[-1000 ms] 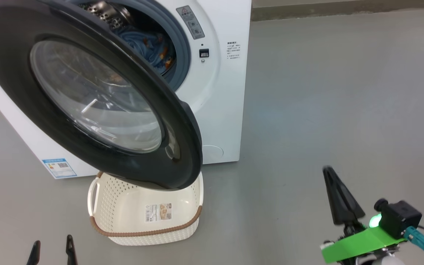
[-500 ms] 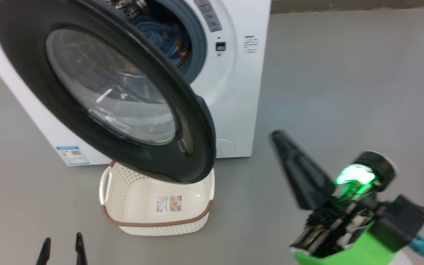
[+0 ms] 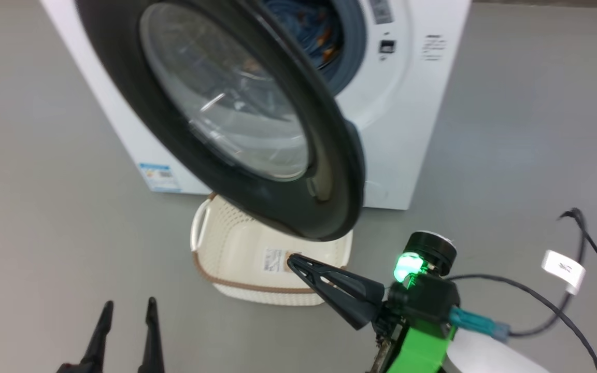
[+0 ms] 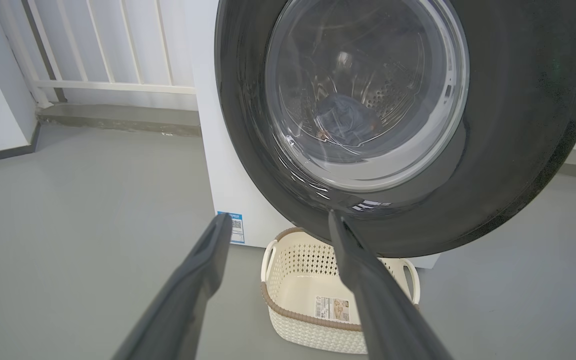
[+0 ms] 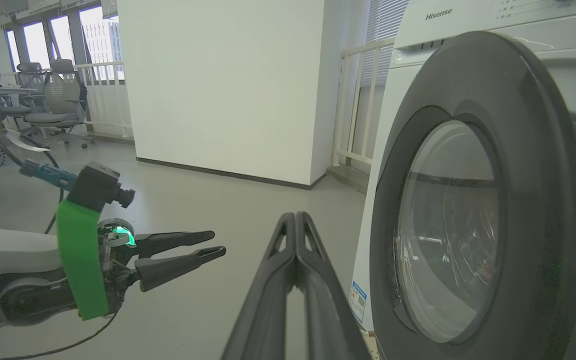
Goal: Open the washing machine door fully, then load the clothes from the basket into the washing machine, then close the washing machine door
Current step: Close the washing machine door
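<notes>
**Head view:** washing machine door (image 3: 226, 103) hanging part-open above basket (image 3: 215, 248). Basket sitting empty and clothes (image 3: 303, 26) lying inside washing machine (image 3: 412, 129), so closing is looking like the one step left. Right gripper (image 3: 289, 257) pointing left past door's front, fingers pressed together, likely forming blunt pusher. Left gripper (image 3: 128, 304) idling low, fingers apart.

**Left wrist view:** basket label (image 4: 335, 309) and blue sticker (image 4: 235, 227) showing print, too small for reading.

**Right wrist view:** "Hisense" (image 5: 438, 14) reading clearly on machine's top panel.

the grey floor (image 3: 34, 217) carries the white washing machine (image 3: 412, 119) at top centre, with the basket (image 3: 226, 254) standing just below it, mid-frame.
</notes>
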`<state>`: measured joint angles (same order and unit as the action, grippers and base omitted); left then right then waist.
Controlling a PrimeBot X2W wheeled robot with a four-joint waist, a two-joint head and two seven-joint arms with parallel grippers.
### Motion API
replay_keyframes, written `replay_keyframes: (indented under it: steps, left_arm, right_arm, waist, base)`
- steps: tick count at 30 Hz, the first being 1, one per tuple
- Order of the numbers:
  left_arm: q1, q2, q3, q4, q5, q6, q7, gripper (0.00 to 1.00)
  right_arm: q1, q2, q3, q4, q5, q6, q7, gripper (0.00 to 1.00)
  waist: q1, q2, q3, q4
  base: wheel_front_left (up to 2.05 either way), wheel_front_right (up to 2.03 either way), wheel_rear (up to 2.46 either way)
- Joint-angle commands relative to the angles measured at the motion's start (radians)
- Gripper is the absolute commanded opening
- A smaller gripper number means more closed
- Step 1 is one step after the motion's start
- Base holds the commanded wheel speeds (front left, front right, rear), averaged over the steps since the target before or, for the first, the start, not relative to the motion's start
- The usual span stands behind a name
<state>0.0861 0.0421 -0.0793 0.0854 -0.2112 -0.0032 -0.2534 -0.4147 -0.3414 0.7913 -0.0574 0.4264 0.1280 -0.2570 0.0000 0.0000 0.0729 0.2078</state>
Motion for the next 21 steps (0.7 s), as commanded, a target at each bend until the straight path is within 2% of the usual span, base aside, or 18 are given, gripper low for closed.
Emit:
replay_keyframes:
  steps: [1, 5, 8, 15, 21]
  left_arm:
    - [-0.047, 0.008, 0.016, -0.029, -0.009, 0.008, -0.008, 1.0]
    - [-0.073, 0.008, -0.022, -0.028, -0.025, 0.008, -0.008, 1.0]
    - [-0.094, 0.008, -0.039, -0.029, -0.038, 0.003, -0.008, 1.0]
    - [-0.135, 0.008, -0.076, -0.025, -0.057, 0.001, -0.008, 1.0]
    - [-0.161, 0.008, -0.096, -0.016, -0.067, -0.004, -0.008, 1.0]
  right_arm:
    - [-0.039, -0.003, 0.03, 0.016, 0.026, 0.003, -0.005, 0.0]
    - [-0.094, -0.008, 0.062, 0.129, 0.06, 0.003, -0.005, 0.0]
    - [-0.119, -0.001, 0.044, 0.205, 0.07, 0.003, -0.005, 0.0]
    - [-0.146, 0.027, -0.073, 0.31, 0.044, 0.003, -0.005, 0.0]
    - [-0.152, 0.058, -0.231, 0.355, -0.018, 0.003, -0.005, 0.0]
  waist:
    - [0.0, 0.0, 0.058, 0.074]
    - [0.0, 0.0, 0.096, 0.121]
    - [0.0, 0.0, 0.126, 0.146]
    - [0.0, 0.0, 0.176, 0.171]
    - [0.0, 0.0, 0.211, 0.165]
  base:
    - [0.0, 0.0, 0.0]
    - [0.0, 0.0, 0.0]
    - [0.0, 0.0, 0.0]
    - [0.0, 0.0, 0.0]
    - [0.0, 0.0, 0.0]
